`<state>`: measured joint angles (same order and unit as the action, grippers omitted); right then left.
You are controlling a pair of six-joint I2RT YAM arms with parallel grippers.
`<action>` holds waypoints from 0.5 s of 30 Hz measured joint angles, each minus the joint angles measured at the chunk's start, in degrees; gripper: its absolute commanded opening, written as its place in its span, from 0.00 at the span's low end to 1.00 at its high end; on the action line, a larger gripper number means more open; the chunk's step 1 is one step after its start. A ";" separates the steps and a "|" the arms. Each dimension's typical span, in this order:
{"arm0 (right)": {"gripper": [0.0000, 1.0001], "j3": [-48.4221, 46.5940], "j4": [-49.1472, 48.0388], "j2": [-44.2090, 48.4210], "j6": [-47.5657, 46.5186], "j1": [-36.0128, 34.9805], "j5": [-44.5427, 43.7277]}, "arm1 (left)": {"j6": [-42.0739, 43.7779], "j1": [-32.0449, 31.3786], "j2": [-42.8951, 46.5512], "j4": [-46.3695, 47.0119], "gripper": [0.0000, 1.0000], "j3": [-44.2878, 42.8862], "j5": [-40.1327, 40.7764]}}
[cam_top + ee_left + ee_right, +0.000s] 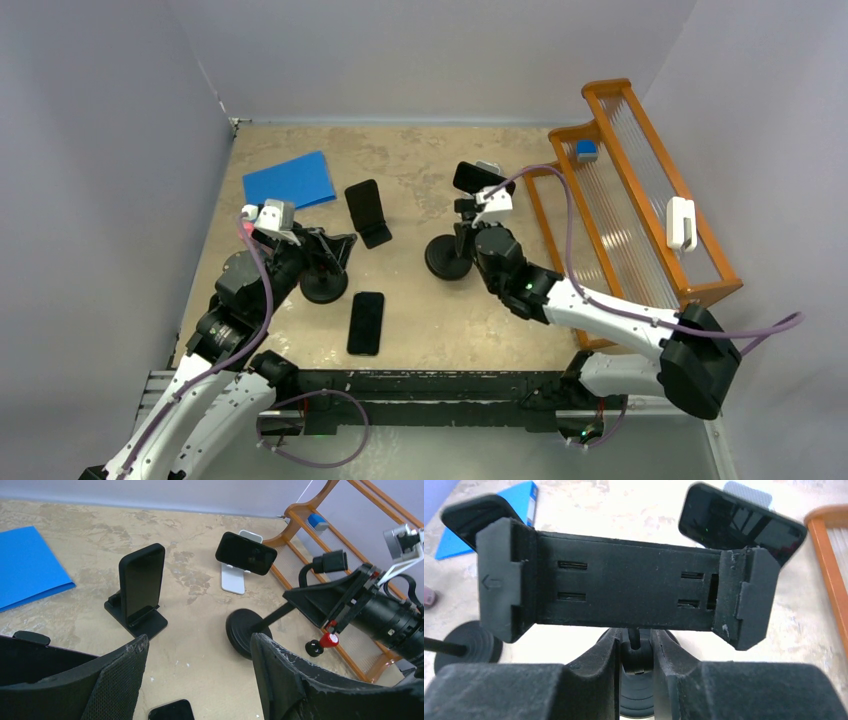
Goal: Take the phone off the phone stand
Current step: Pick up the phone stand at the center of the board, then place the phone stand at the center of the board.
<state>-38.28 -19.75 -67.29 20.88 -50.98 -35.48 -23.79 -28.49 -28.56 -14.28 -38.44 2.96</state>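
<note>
Nearest of all are the right gripper's (636, 652) black fingers (594, 675), pinched narrow round the thin stem of a black clamp stand (624, 590), whose wide cradle faces the wrist camera. Its round base (447, 258) is tilted, held up off the table (430, 325).

Just behind the clamp stand, a dark phone (246, 553) rests sideways on a small white stand (234, 582), its screen tilted up. Left of the clamp stand, a second phone (143, 577) leans upright in a black stand (147, 622). Nearer than the clamp stand and a little left, a third phone (366, 322) lies flat on the table, apart from every stand.

The left gripper (200, 645) is also off to the clamp stand's left, its fingers (120, 680) spread wide and holding nothing. From above it sits over another round black base (323, 290), well clear of it. Further left and back lies a blue folder (290, 180). To the right of the clamp stand, an orange rack (606, 88) runs along the wall.
</note>
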 measured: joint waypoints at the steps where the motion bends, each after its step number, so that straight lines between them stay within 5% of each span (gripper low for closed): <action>1: 0.00 -1.29 -0.28 -1.51 -0.66 0.00 0.13 | 0.00 0.00 0.02 0.00 0.72 0.00 0.00; 15: 0.00 -24.83 -3.91 -26.10 -9.57 5.53 2.56 | -0.02 0.00 0.17 0.00 0.72 0.00 -0.04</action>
<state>-63.11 -23.66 -93.38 11.31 -45.45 -32.93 -23.81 -28.49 -28.38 -14.28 -38.44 2.92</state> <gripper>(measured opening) 0.235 0.723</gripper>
